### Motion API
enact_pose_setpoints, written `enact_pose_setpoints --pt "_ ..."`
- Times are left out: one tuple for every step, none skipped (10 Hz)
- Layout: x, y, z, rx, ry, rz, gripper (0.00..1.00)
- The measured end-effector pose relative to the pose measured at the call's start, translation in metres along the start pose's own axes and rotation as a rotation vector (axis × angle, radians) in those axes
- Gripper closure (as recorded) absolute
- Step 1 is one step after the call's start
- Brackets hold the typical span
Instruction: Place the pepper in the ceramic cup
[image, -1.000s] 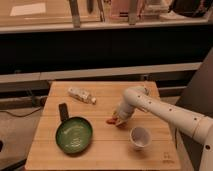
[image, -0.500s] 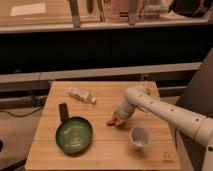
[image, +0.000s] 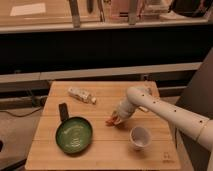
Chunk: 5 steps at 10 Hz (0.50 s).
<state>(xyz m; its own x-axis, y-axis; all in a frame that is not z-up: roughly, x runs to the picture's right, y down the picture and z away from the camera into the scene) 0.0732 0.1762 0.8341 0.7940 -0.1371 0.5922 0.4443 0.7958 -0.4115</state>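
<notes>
Arm (image: 167, 113) aslant, elbow (image: 136, 95) high — tool (image: 116, 119) clamped on the pepper (image: 110, 121) at the tabletop (image: 100, 151), near the ceramic cup (image: 140, 137)

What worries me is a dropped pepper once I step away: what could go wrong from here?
1. The gripper is shut low over the wooden table, with the pepper poking out past the jaws. Such an end-on hold might slip during the lift.
2. The ceramic cup is small and stands close by. The arm could nudge it, or an off-centre release could miss it.
</notes>
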Motion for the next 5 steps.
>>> enact_pose_setpoints --pt "-0.002 0.0 -0.003 0.006 -0.01 -0.003 1.0" --pt "-0.006 -0.001 -0.008 0.015 -0.025 -0.007 1.0" --pt "-0.009 -0.001 -0.012 0.02 -0.038 -0.01 1.0" --pt "-0.012 -0.001 -0.015 0.026 -0.051 -0.013 1.0" --pt "-0.016 0.0 -0.02 0.032 -0.064 -0.016 1.0"
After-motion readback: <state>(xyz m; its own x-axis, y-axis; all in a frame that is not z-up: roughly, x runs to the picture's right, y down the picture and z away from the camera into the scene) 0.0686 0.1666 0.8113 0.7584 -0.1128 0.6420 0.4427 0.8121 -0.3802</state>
